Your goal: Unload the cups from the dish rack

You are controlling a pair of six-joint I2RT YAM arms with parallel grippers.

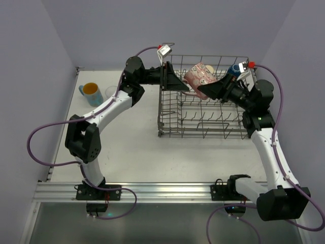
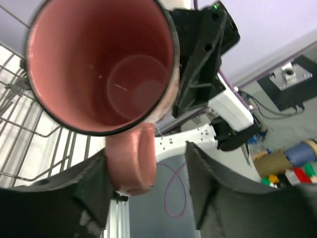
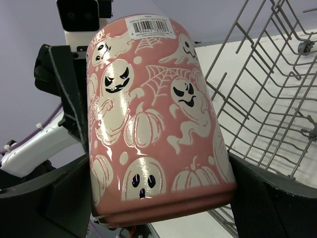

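My R gripper point(image 1: 212, 89) clasps pink mug point(image 1: 199, 75) at body, over dish rack point(image 1: 203, 134). Mouth faces L gripper point(image 2: 148, 193). L fingers point(image 2: 223, 198) apart, handle point(image 2: 132, 163) between, unpinched, so R carries.

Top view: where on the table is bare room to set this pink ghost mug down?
Bare tabletop lies between the dish rack and the near rail. The far-left corner is crowded by the blue mug and clear glass.
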